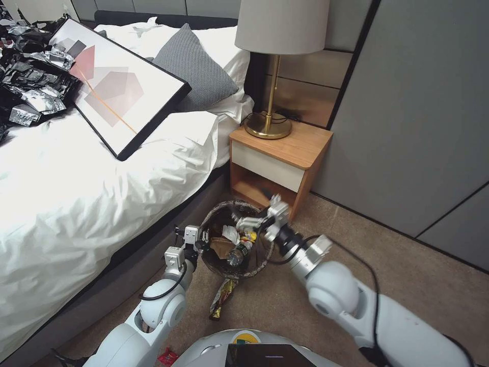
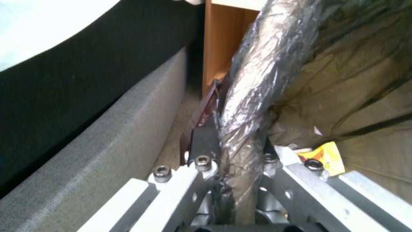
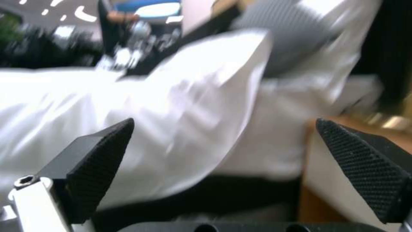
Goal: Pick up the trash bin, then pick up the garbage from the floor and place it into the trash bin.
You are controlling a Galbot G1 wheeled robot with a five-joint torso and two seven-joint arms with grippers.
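The trash bin (image 1: pixel 256 265), round with a dark bag liner over its rim, stands on the carpet between the bed and the nightstand. My left gripper (image 1: pixel 202 239) is shut on its near-left rim; in the left wrist view the left gripper (image 2: pixel 234 151) clamps the crinkled liner-covered rim (image 2: pixel 253 83). Inside lie garbage pieces: a white tissue (image 1: pixel 231 233), a clear bottle (image 1: pixel 237 256), brown paper (image 1: pixel 219 247) and a yellow wrapper (image 1: pixel 249 237) (image 2: pixel 328 158). My right gripper (image 1: pixel 257 213) hovers open and empty over the bin's far rim; its right gripper (image 3: pixel 231 167) pads (image 3: pixel 98 161) stand wide apart. A snack wrapper (image 1: pixel 222 298) lies on the floor just in front of the bin.
The bed (image 1: pixel 76 204) with white bedding runs along the left, its grey base (image 2: pixel 107 145) close to the bin. A wooden nightstand (image 1: pixel 277 158) with a brass lamp (image 1: pixel 270 76) stands right behind the bin. A grey wall (image 1: pixel 417 127) is on the right. A red packet (image 1: pixel 167 357) lies by my base.
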